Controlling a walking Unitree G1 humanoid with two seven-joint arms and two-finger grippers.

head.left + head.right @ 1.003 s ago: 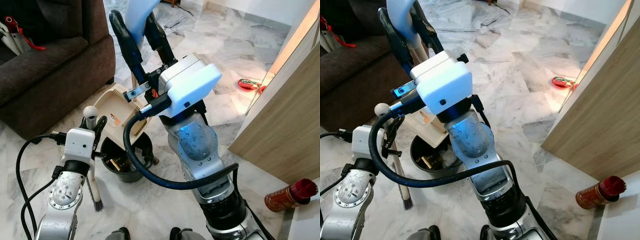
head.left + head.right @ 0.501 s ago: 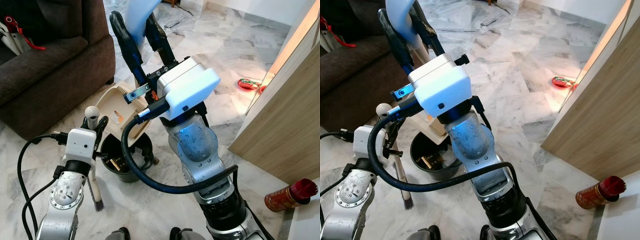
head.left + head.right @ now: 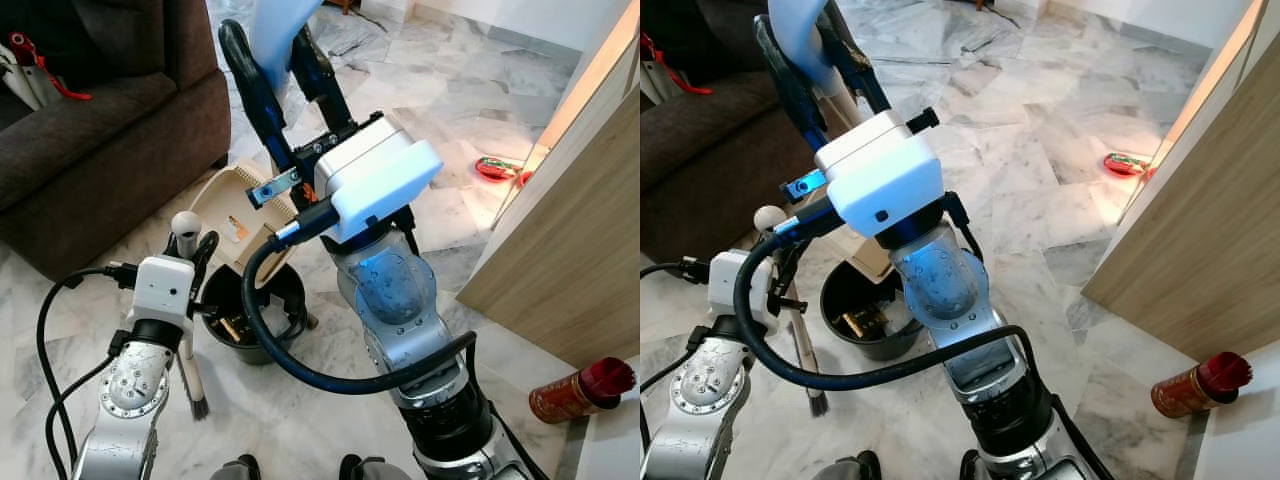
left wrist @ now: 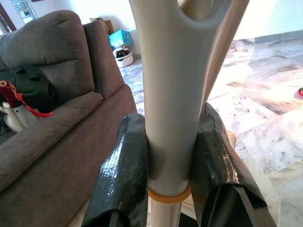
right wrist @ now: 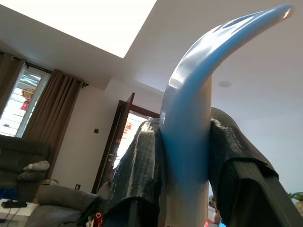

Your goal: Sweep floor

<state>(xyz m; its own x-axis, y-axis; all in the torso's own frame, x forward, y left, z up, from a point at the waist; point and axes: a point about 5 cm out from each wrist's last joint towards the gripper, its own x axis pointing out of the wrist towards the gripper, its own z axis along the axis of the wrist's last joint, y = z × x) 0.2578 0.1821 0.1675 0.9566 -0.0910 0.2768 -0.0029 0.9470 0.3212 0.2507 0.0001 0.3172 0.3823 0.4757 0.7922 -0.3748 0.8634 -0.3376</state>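
My right gripper [image 3: 281, 58] is raised high and shut on the light blue handle [image 5: 188, 124] of a beige dustpan [image 3: 232, 212]. The pan hangs tilted over a black bin [image 3: 262, 322] that holds some debris. My left gripper [image 3: 190, 252] is lower, left of the bin, and shut on the pale handle [image 4: 169, 113] of a small brush. The brush stands almost upright with its round knob [image 3: 185, 222] on top and its dark bristles [image 3: 198, 405] at the marble floor. The black fingers [image 4: 124, 175] press both sides of the brush handle.
A dark brown sofa [image 3: 95, 130] stands to the left with a bag [image 3: 28, 68] on it. A wooden cabinet [image 3: 575, 225] rises on the right, with a reddish bottle [image 3: 578, 390] by its base and a red object [image 3: 497, 168] on the floor further off.
The dustpan has stayed almost still over the bin with the right gripper. The left arm and brush have edged a little toward the bin.
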